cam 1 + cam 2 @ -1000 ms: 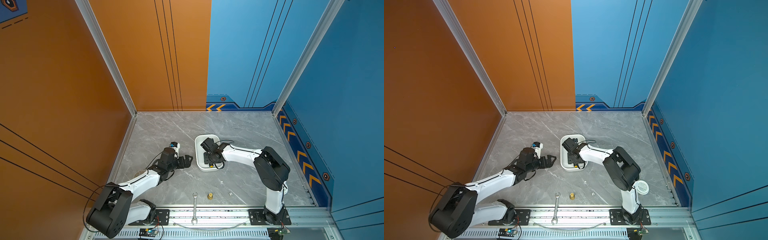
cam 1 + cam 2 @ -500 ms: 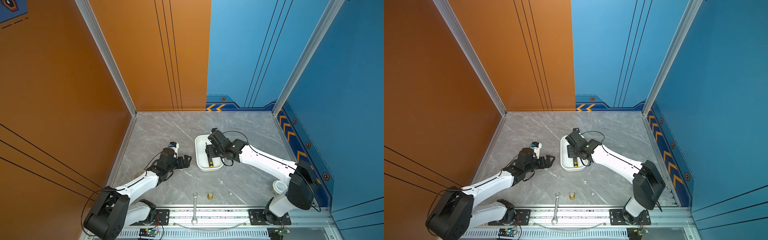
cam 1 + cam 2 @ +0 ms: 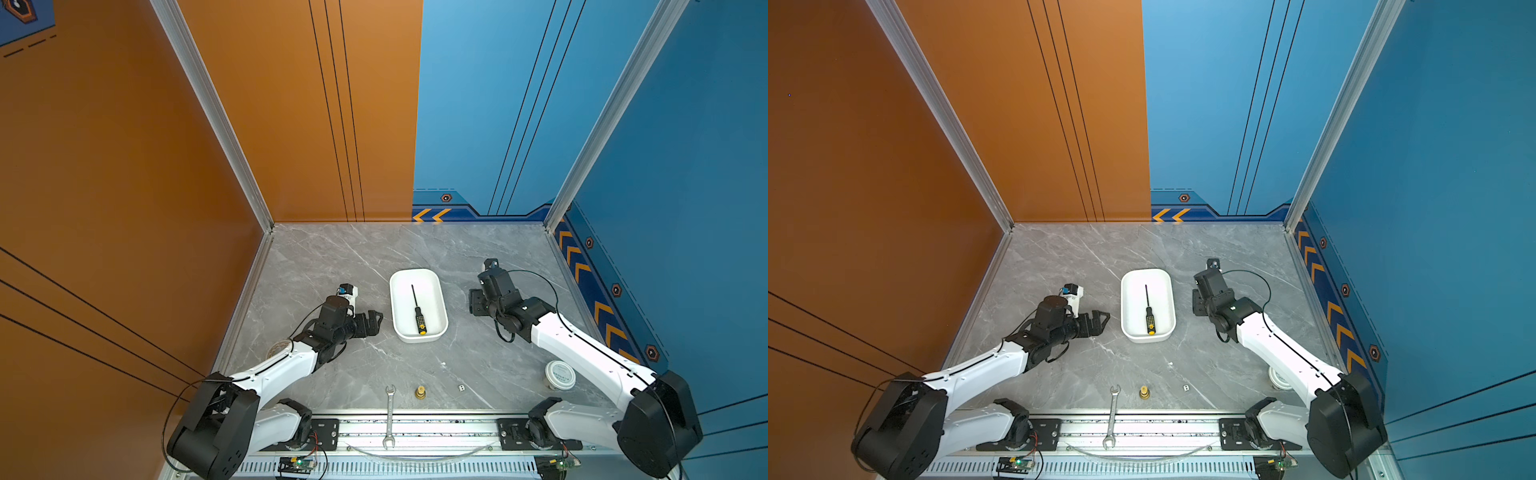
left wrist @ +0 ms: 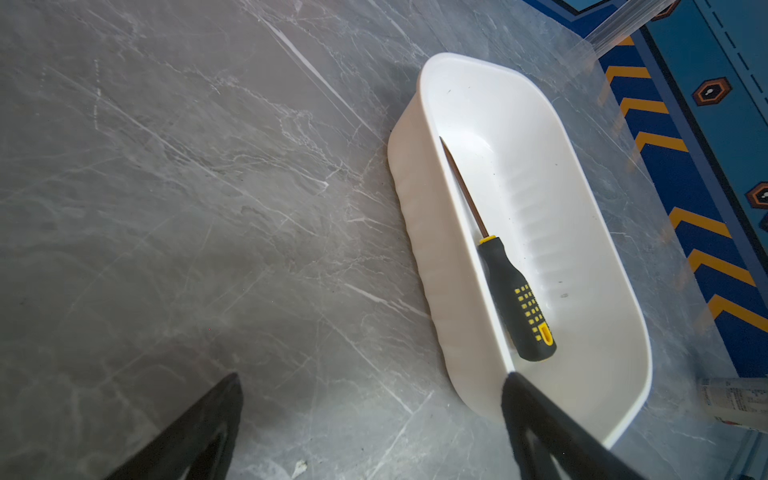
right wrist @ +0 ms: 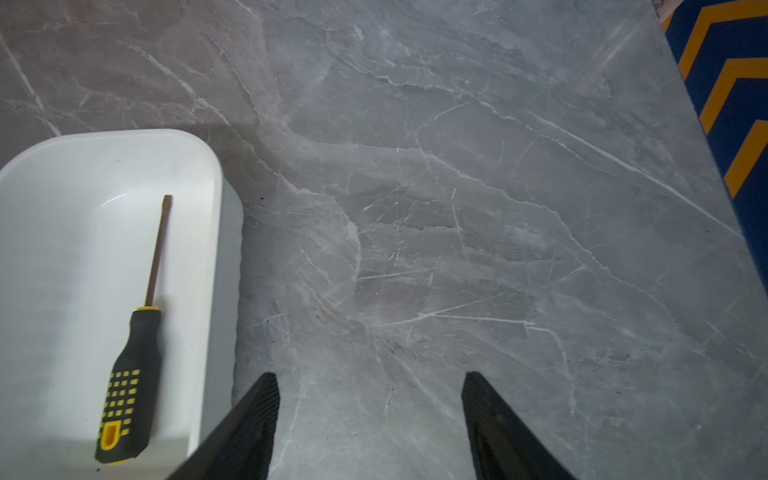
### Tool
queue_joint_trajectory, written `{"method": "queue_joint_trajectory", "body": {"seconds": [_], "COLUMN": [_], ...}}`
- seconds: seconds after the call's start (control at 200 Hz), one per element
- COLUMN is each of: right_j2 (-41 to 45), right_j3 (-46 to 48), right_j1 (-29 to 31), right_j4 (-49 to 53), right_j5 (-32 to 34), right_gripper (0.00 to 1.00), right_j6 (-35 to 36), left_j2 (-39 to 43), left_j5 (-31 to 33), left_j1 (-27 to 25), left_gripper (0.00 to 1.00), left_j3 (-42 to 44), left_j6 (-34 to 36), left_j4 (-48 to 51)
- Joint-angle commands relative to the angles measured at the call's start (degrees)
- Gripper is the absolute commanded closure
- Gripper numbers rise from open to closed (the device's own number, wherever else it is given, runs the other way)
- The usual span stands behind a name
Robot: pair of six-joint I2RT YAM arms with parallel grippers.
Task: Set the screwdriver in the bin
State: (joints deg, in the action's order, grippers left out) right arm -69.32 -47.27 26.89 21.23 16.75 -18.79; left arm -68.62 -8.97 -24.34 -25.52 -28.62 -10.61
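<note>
screwdriver [image 3: 419,316] lies flat inside bin [image 3: 433,291], handle toward the arm bases, tip pointing away; left gripper [image 3: 375,323] just beside bin's left wall, jaws apart, empty; right gripper [image 5: 368,376] over bare surface [image 3: 353,257] right of bin, jaws apart, empty

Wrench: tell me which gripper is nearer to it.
Left. The left gripper is farther back on the table than the wrench, left of the bin. The right gripper is farther off, right of the bin.
</note>
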Motion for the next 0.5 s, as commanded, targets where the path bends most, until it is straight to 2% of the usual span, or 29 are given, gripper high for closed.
{"method": "queue_joint_trajectory", "body": {"seconds": [0.0, 0.075, 0.356, 0.491], "right_j2": [2.9, 3.4, 6.0, 7.2], "right_j3": [3.7, 5.4, 14.9, 18.1], "right_j1": [-3.4, -6.4, -12.5, -14.5], "right_j4": [-9.3, -10.6, -22.5, -27.7], "right_j5": [-0.3, -2.8, -2.8, -2.4], "right_gripper": [0.31, 0.30, 0.29, 0.28], "right_j6": [5.9, 6.7, 11.2, 12.1], "left_j2": [0.3, 0.4, 1.9, 3.2], "left_j5": [2.1, 2.5, 6.5, 11.7], "left_j1": [-0.1, 0.0, 1.2, 2.3], "left_gripper": [0.02, 0.02, 0.02, 0.02], "left_j3": [-1.3, -2.4, -5.9, -6.9], "left_j6": [2.8, 4.2, 11.2, 15.5], "left_j4": [1.4, 2.2, 5.7, 8.0]}}
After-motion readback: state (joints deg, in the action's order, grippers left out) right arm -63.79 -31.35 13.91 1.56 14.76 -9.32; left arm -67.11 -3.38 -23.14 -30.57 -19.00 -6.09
